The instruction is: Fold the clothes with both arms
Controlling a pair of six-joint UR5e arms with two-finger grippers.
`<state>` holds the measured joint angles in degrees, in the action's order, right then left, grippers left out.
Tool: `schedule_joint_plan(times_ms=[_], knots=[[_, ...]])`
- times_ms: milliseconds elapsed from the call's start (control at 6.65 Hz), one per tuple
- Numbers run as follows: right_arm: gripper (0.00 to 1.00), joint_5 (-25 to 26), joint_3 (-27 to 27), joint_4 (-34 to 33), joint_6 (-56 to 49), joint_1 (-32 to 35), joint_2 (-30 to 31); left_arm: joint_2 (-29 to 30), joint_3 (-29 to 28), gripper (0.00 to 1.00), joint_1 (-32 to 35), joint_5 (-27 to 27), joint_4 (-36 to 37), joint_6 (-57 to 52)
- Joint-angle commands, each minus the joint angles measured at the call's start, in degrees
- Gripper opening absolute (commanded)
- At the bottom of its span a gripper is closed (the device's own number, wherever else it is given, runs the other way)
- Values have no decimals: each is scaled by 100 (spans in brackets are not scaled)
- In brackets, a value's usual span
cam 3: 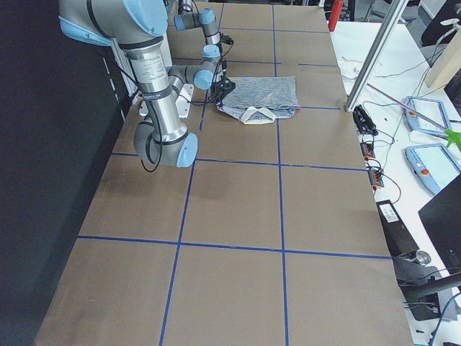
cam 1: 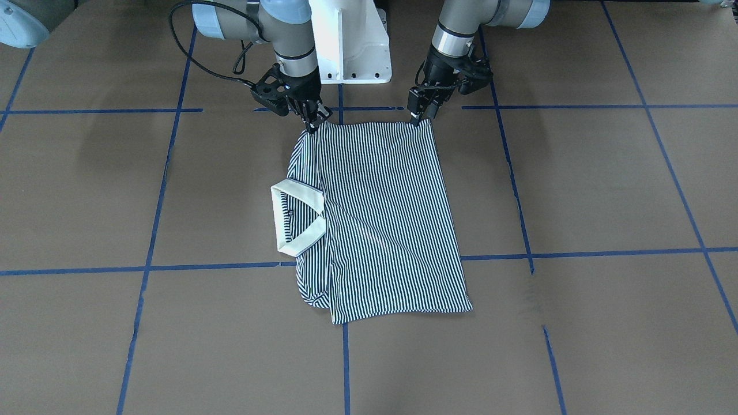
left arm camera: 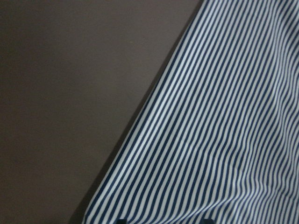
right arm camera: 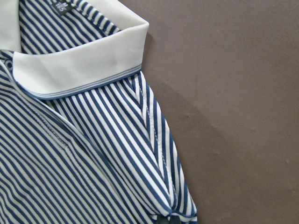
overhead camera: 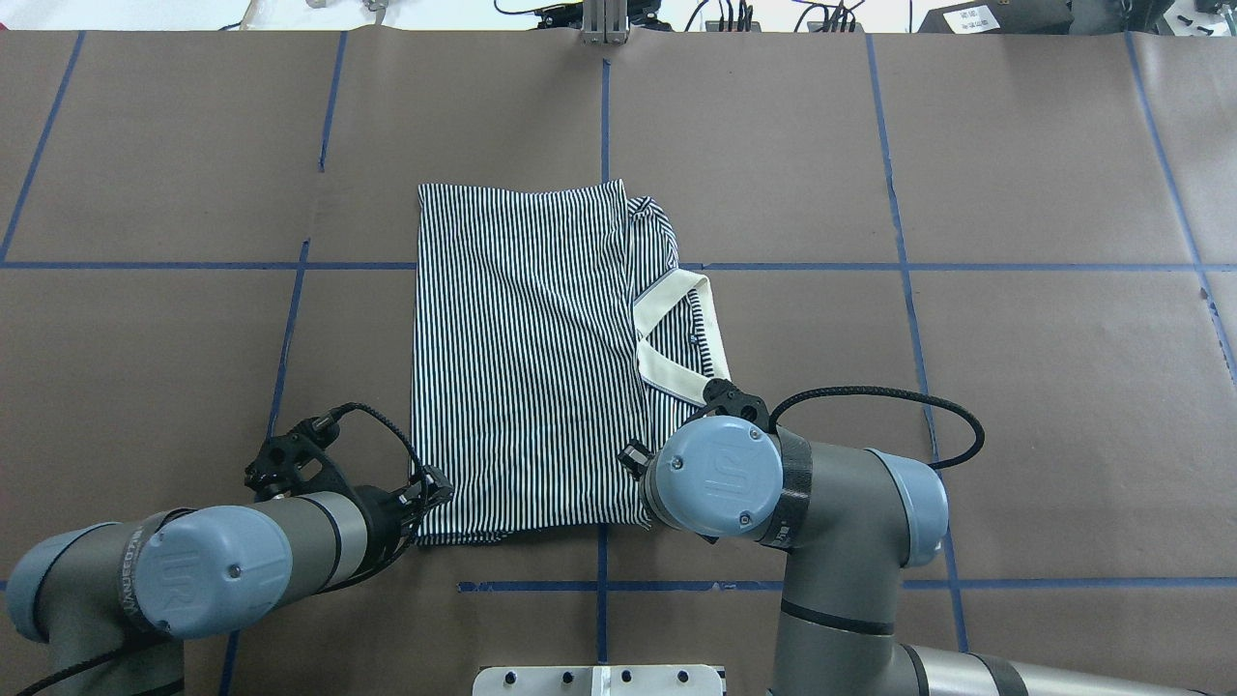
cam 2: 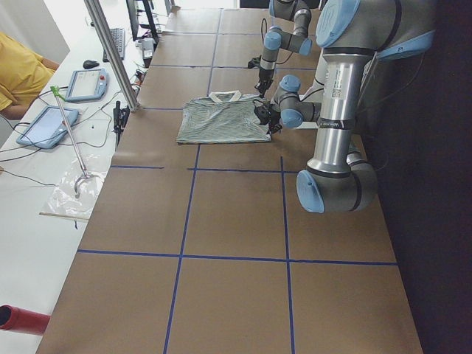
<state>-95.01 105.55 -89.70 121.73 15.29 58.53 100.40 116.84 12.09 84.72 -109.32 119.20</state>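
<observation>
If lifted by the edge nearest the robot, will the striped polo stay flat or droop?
Likely floppy: the polo shirt lies flat with soft ripples, so it should sag between grip points. The cream collar holds a crisp fold, so probably stiffer.

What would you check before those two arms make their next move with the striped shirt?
1. The polo shirt lies flat on the table: ok, slight wrinkles.
2. The left gripper is at one robot-side corner: ok.
3. The right gripper is at the other, by the collar: ok.
4. Both actually pinch cloth: not yet, the left gripper is still part open.
5. Collar-side edge neat: not ok, bunched cloth sticks out.
6. The cable on the right arm is clear of the cloth: ok.
</observation>
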Motion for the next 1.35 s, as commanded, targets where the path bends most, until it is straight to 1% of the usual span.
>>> schedule_joint_plan(times_ms=[0,301,752,902,1052,1202], knots=[[0,0,9,5,-9,0,0,14,-151,62,-48,-17,7,-28],[0,-9,18,5,-9,0,0,58,-292,61,-75,-8,16,-37],[0,0,9,5,-9,0,0,6,-302,60,-92,-8,77,-55],[0,0,9,5,-9,9,-8,128,-293,60,-145,18,530,-72],[0,0,18,5,-18,9,0,207,-302,55,-163,18,578,-72],[0,0,9,5,-9,9,0,225,-302,30,-163,18,587,-72]])
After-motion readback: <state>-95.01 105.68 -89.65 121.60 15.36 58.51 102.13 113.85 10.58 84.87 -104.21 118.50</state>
